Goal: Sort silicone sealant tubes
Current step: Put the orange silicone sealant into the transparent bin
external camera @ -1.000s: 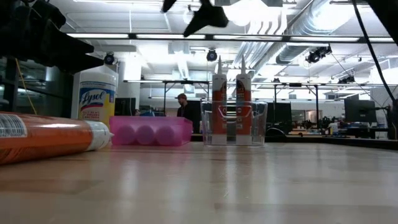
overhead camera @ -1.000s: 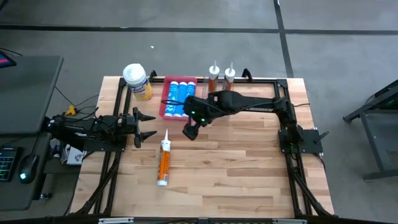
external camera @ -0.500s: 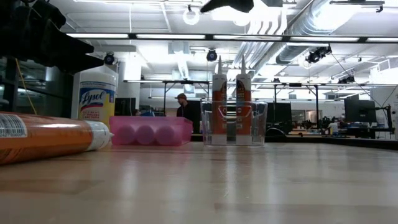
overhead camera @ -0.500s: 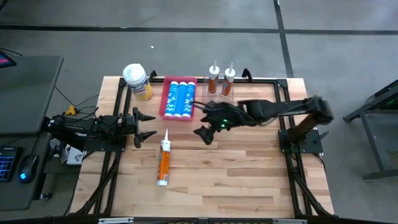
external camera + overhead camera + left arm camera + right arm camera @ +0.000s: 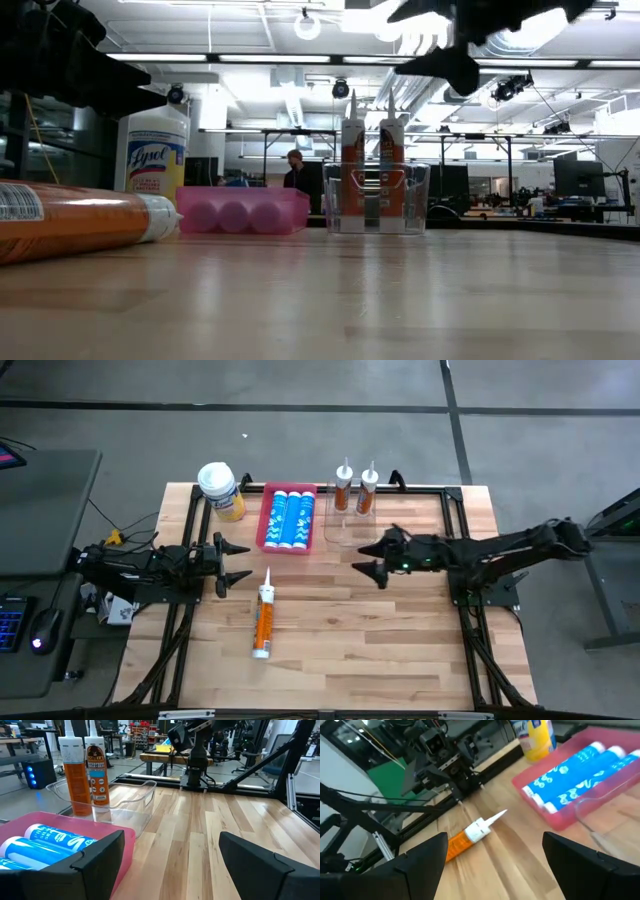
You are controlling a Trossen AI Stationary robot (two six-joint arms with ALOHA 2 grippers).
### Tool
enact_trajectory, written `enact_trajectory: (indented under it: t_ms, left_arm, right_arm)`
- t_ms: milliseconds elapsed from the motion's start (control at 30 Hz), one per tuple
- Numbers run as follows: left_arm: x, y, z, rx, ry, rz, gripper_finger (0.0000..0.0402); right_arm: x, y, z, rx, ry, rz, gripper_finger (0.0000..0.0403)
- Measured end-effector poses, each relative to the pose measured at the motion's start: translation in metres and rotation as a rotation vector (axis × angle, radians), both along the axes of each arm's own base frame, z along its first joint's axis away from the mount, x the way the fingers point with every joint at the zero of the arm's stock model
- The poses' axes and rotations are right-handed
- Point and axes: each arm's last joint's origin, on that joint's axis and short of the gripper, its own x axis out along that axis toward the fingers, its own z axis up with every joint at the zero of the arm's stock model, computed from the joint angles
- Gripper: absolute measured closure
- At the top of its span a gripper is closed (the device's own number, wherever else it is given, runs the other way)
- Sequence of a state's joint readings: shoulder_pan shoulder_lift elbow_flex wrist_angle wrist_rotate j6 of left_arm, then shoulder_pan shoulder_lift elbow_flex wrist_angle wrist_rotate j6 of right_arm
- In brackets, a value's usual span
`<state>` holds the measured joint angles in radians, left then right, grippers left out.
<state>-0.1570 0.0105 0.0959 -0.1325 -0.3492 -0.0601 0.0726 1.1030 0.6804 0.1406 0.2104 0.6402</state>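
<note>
Blue silicone sealant tubes (image 5: 287, 520) lie side by side in a pink tray (image 5: 264, 541) at the far middle. Two orange tubes (image 5: 356, 491) stand upright in a clear bin (image 5: 130, 805) to the tray's right. A third orange tube (image 5: 263, 618) lies on its side on the wood, its nozzle toward the far edge. My right gripper (image 5: 366, 557) hovers open above the table, right of the tray, pointing toward the left. My left gripper (image 5: 236, 561) waits open at the table's left edge.
A yellow jar with a white lid (image 5: 222, 492) stands at the far left corner. Black frame rails (image 5: 190, 610) run along the left, right and far edges. The near half of the wooden top (image 5: 370, 650) is bare but for part of the lying orange tube. A person (image 5: 294, 170) stands far behind the table.
My right gripper has drawn back from beside the pink tray toward the table's right edge, tipping from pointing downward to nearly level. It has stayed open and holds nothing. The tubes and the left arm have kept still.
</note>
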Motion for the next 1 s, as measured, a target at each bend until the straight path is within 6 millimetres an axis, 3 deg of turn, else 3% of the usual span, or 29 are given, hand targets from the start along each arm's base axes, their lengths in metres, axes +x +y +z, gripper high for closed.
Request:
enact_trajectory:
  t_ms: [400, 733, 1000]
  left_arm:
    - [0.0, 0.0, 0.0, 0.0, 0.0, 0.0, 0.0082]
    - [0.0, 0.0, 0.0, 0.0, 0.0, -0.001, 0.0082]
    - [0.0, 0.0, 0.0, 0.0, 0.0, 0.0, 0.0082]
  right_arm:
    - [-0.059, -0.006, -0.039, -0.372, -0.03, 0.036, 0.0082]
    - [-0.088, -0.013, -0.051, -0.482, -0.075, 0.002, 0.0082]
    - [-0.099, -0.016, -0.05, -0.618, -0.101, -0.008, 0.0082]
